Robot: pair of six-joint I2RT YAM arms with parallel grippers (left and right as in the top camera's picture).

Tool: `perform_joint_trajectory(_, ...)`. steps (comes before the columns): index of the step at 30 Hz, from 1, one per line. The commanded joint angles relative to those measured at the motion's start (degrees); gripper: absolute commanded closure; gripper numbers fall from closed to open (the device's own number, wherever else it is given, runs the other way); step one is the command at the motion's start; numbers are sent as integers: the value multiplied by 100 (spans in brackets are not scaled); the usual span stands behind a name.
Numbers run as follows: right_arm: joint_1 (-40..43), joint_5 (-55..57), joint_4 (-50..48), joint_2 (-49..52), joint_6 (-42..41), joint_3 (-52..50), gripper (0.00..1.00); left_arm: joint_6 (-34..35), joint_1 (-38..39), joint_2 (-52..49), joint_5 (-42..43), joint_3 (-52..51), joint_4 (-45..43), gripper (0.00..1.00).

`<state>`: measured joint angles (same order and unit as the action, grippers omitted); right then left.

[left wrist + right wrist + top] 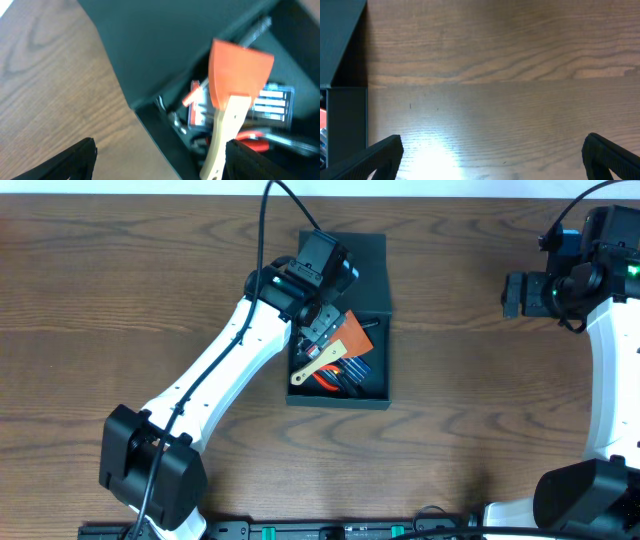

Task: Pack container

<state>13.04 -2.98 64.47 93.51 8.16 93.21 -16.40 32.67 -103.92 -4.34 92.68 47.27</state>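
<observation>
The container [340,402] is a dark teal-grey box in the middle of the table, with its lid [360,270] folded back on the far side. Inside lies a spatula [338,348] with an orange blade and a pale wooden handle, on top of red-handled tools [325,380] and a case of bits [357,367]. My left gripper [322,330] hovers over the box's far left corner, open. In the left wrist view the left gripper [160,162] straddles the box's wall, and the spatula handle [225,135] lies just inside the right finger [260,160]. My right gripper [515,295] hangs open far to the right.
Bare wooden table [120,290] surrounds the box. In the right wrist view the right gripper [492,160] is over bare wood, and the container's wall [345,115] shows at the left edge. The arm bases stand at the table's near edge.
</observation>
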Motion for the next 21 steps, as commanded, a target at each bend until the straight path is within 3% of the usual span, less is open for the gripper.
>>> perform_joint_trajectory(1,48,15,61,26,68,0,1,269,-26,-195,-133,44,-57,19)
perform_joint_trajectory(7,48,15,133,26,68,0,1,592,-26,-623,-129,44,-144,19)
perform_joint_trajectory(21,48,15,155,26,66,0,1,601,-319,-925,-129,44,-1019,19)
